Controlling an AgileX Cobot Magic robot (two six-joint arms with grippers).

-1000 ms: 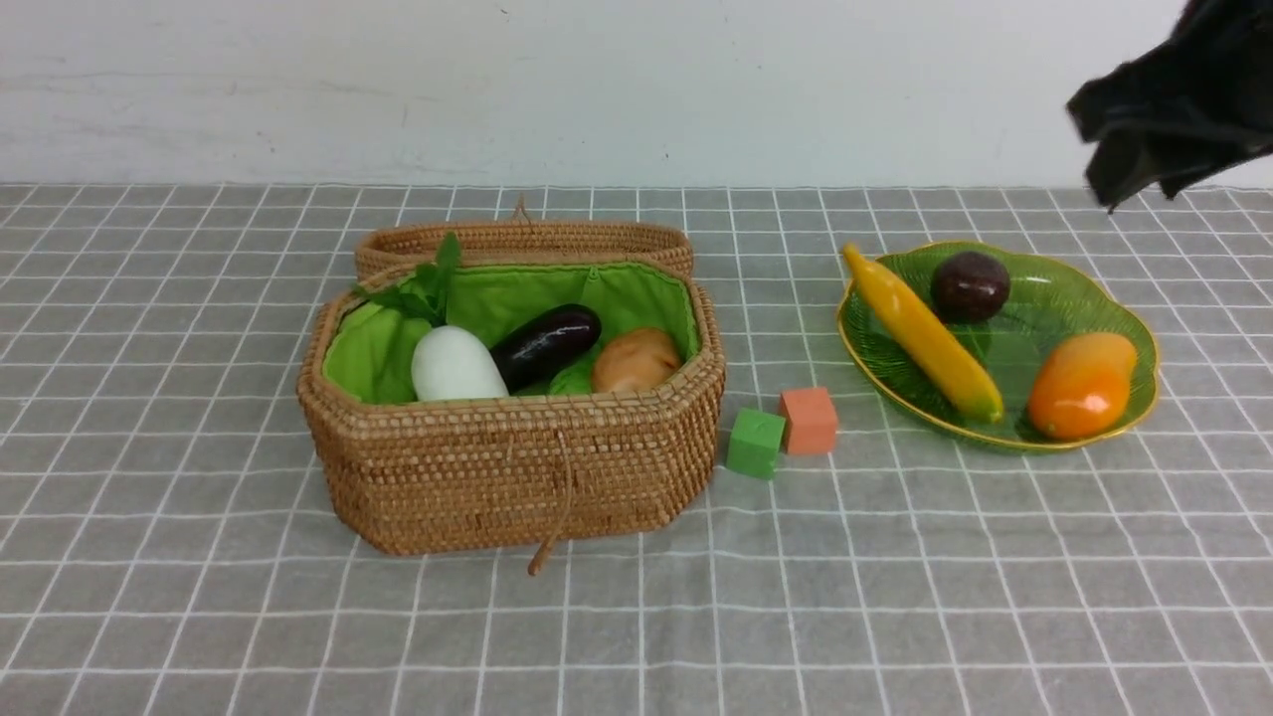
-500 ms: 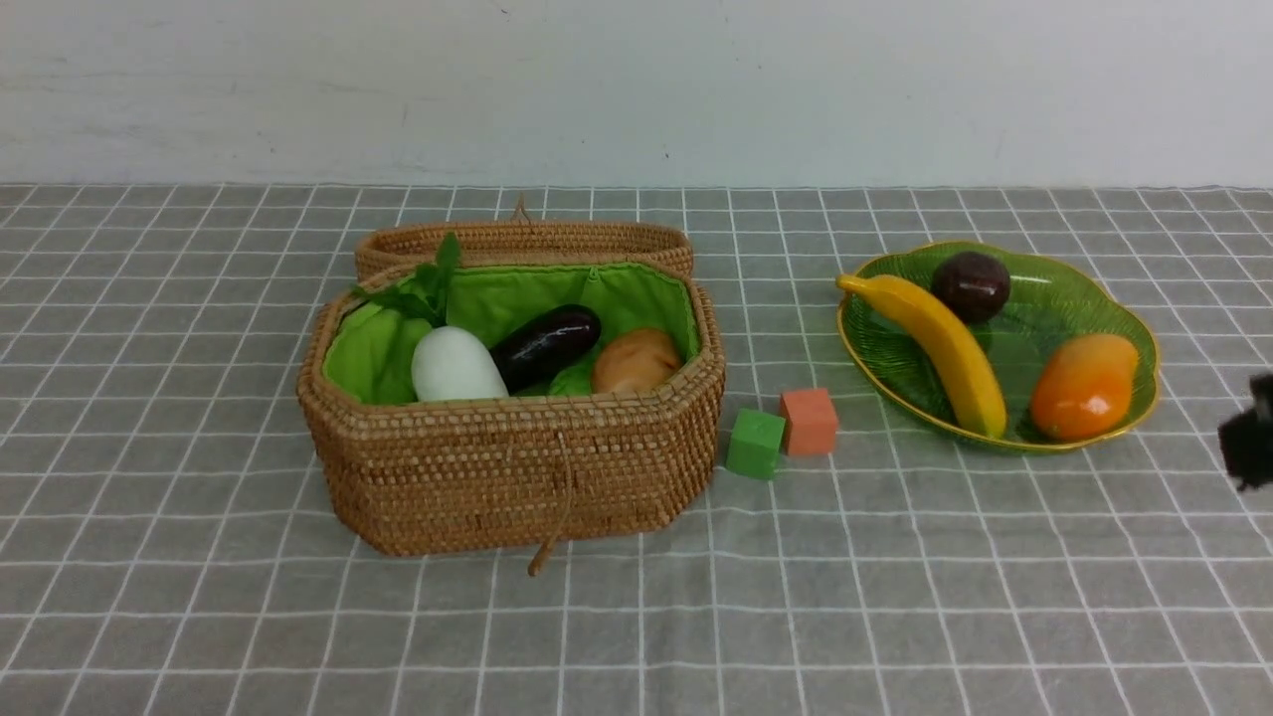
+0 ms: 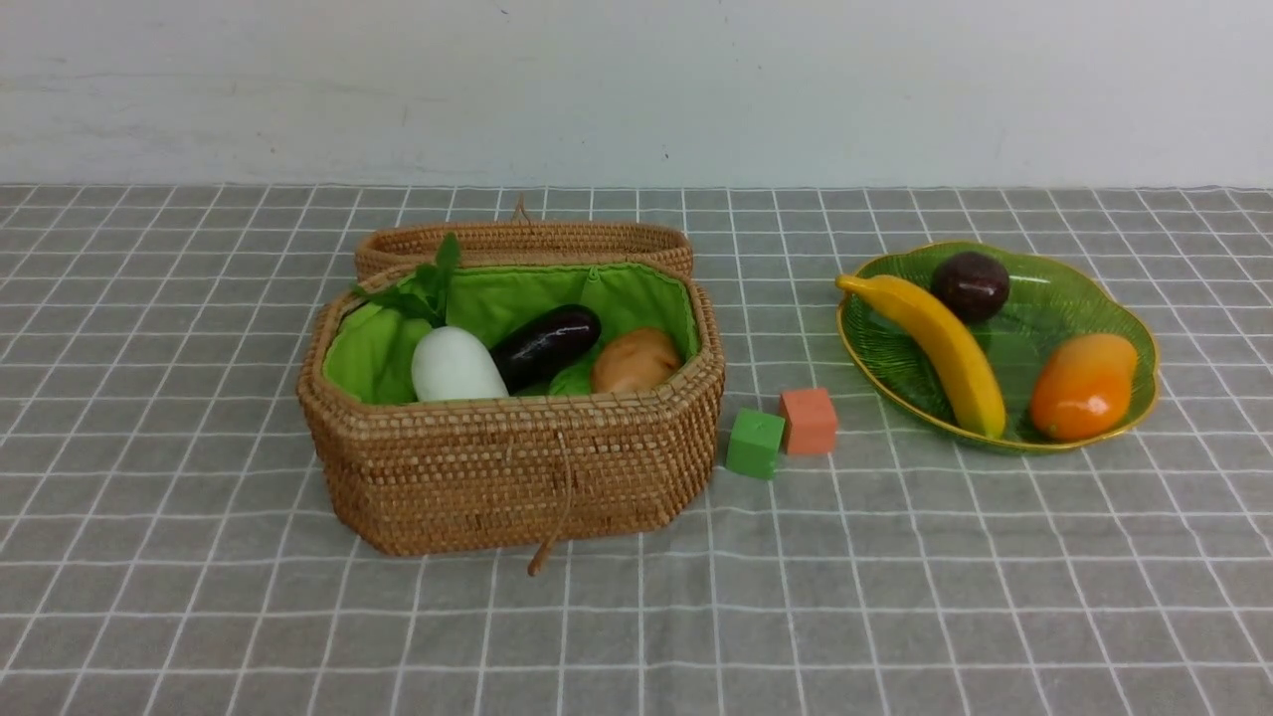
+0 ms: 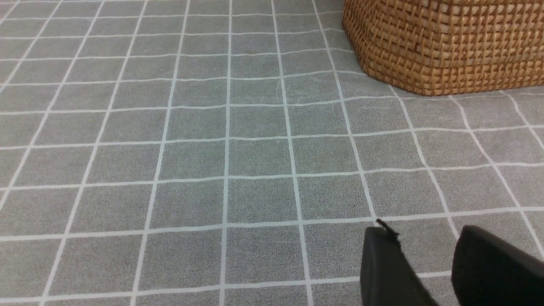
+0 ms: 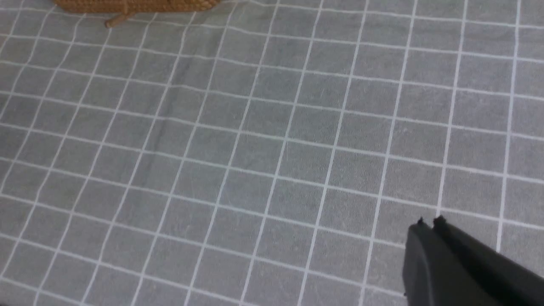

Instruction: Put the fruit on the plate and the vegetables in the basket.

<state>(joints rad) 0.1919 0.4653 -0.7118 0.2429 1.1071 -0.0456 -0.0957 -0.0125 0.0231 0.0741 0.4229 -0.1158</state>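
Left end effector is held apart over bare surface, nothing gripped; basket lies ahead of it. Right end effector is pressed together, empty; basket edge is seen far ahead. Banana, mango, purple fruit are seated on plate.

three fruits, three vegetables, two cubes, one basket, one plate

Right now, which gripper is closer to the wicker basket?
Left. The left gripper sits near the basket corner; the right gripper sees only its far edge.
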